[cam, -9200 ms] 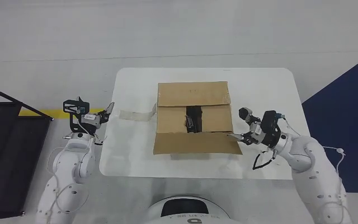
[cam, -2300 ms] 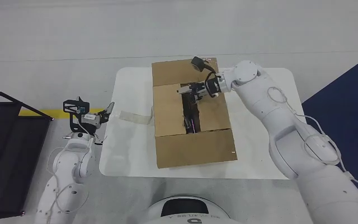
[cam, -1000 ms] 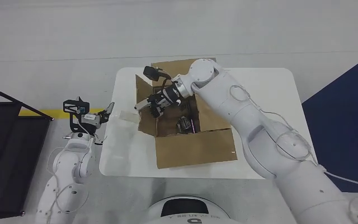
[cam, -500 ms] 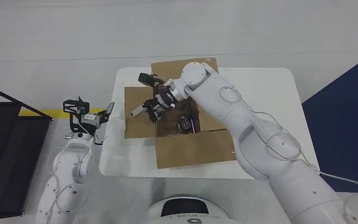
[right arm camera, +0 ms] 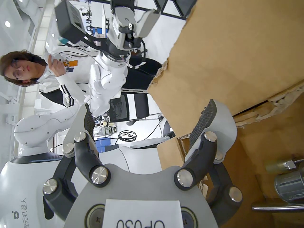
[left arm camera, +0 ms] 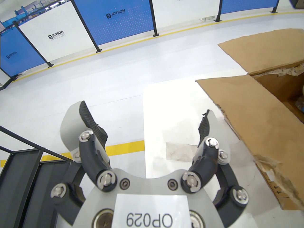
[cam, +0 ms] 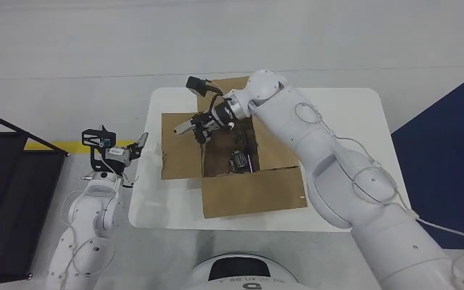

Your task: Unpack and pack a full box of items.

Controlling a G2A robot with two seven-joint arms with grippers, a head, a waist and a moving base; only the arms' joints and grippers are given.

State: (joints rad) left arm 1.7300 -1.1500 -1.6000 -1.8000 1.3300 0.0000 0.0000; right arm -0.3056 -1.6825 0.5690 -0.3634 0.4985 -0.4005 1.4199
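The cardboard box (cam: 250, 194) stands in the middle of the white table (cam: 341, 116) with its flaps spread out. Its left flap (cam: 180, 148) sticks out above the table. Inside the opening sit dark and metal items (cam: 240, 159); a silver metal piece (right arm camera: 288, 183) shows in the right wrist view. My right gripper (cam: 191, 130) hovers open over the box's far-left corner, just above the left flap (right arm camera: 225, 60), holding nothing. My left gripper (cam: 138, 145) stays open and empty at the table's left edge, facing the flap (left arm camera: 249, 119).
A scrap of tape (left arm camera: 181, 151) lies on the table (left arm camera: 166, 105) between my left gripper (left arm camera: 144, 122) and the flap. A black rack (cam: 18, 188) stands on the floor to the left. A blue mat (cam: 435, 138) lies right of the table.
The right gripper swung the box's left flap outward until it stuck out above the table, then rose slightly toward the far side. The left arm has kept still.
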